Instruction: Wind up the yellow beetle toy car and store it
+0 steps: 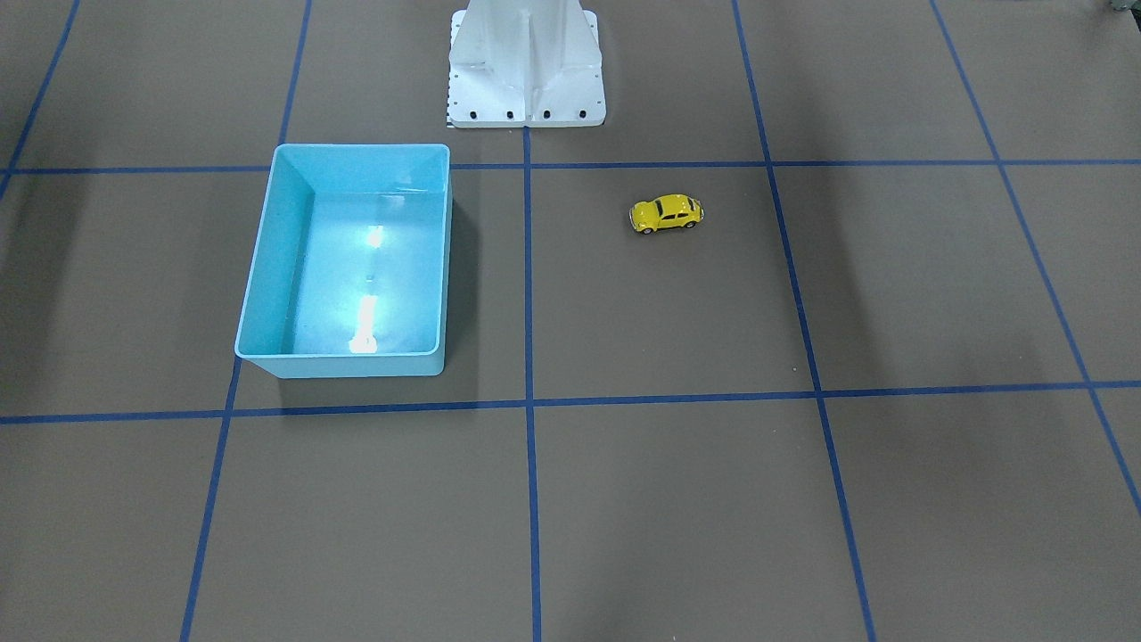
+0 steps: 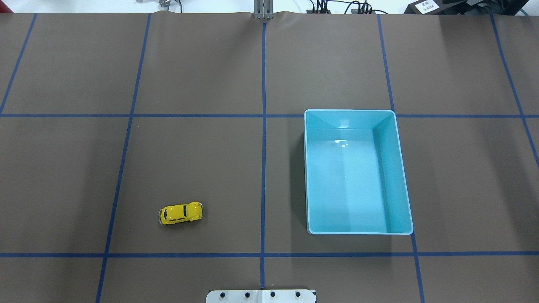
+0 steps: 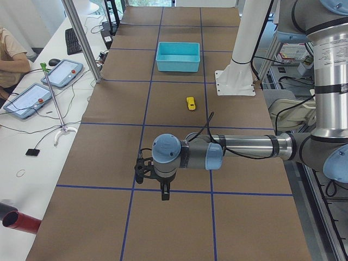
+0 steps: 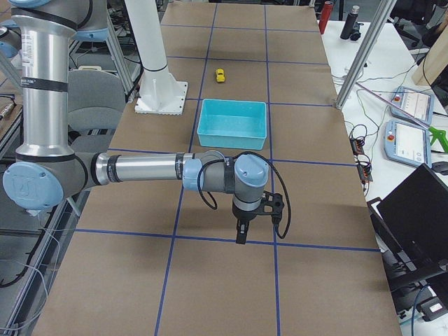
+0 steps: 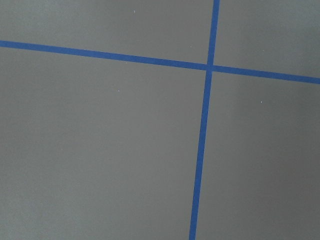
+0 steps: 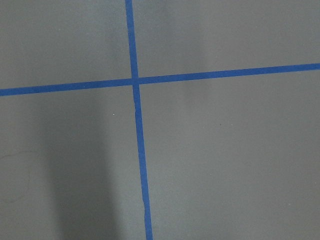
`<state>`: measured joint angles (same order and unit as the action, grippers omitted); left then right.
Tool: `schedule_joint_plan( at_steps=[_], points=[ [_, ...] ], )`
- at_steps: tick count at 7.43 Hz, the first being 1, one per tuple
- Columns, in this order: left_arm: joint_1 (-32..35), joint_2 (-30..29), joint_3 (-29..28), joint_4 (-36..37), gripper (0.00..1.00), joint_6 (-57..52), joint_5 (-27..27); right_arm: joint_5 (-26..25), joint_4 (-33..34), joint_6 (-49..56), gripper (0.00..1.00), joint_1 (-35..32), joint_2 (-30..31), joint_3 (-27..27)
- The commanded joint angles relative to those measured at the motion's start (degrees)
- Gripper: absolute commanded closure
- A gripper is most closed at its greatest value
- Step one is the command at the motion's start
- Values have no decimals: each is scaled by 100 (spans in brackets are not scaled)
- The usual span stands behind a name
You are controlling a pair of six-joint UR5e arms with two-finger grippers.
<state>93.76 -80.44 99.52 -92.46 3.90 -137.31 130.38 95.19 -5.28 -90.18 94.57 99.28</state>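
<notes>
The yellow beetle toy car point(image 1: 666, 214) point(image 2: 181, 213) point(image 3: 190, 103) point(image 4: 220, 75) stands alone on its wheels on the brown table, on my left side. An empty light blue bin point(image 1: 285, 232) point(image 2: 389, 176) point(image 3: 178, 65) point(image 4: 231, 140) sits on my right side. My left gripper point(image 3: 163, 193) hangs over the table's left end, far from the car. Over the right end, well away from the bin, hangs my right gripper point(image 4: 240, 234). Each shows only in a side view, so I cannot tell open or shut. Both wrist views show only bare table and blue tape.
The white robot pedestal point(image 1: 526, 62) point(image 2: 261, 296) point(image 3: 239, 65) point(image 4: 157, 77) stands at the table's near middle edge. Blue tape lines grid the table. A seated person point(image 3: 8, 54), tablets point(image 3: 62, 73) and metal poles point(image 3: 81, 38) lie beyond the operators' side.
</notes>
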Motion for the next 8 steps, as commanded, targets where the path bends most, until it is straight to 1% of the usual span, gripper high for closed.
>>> schedule_joint_plan(
  at_steps=[1, 2, 3, 4, 6, 7, 8],
  points=[
    [-24, 11, -11, 9, 0, -3, 21, -13, 0, -8, 0, 0, 0, -6],
    [-7, 72, 58, 0, 0, -3, -6, -13, 0, -8, 0, 0, 9, -6],
    [-33, -67, 94, -113, 0, -30, -6, -13, 0, 1, 0, 0, 9, -14],
    [-259, -173, 181, -254, 0, -12, -6, -13, 0, 1, 0, 0, 9, -14],
    [-1049, -532, 541, -220, 0, -3, 56, -13, 0, 1, 0, 0, 9, -23],
    [-1436, -804, 804, -220, 0, -3, 56, -13, 0, -8, 0, 0, 9, -23],
    [-1831, -1120, 911, -194, 0, 31, 64, -13, 8, 1, 0, 0, 0, -14]
  ],
)
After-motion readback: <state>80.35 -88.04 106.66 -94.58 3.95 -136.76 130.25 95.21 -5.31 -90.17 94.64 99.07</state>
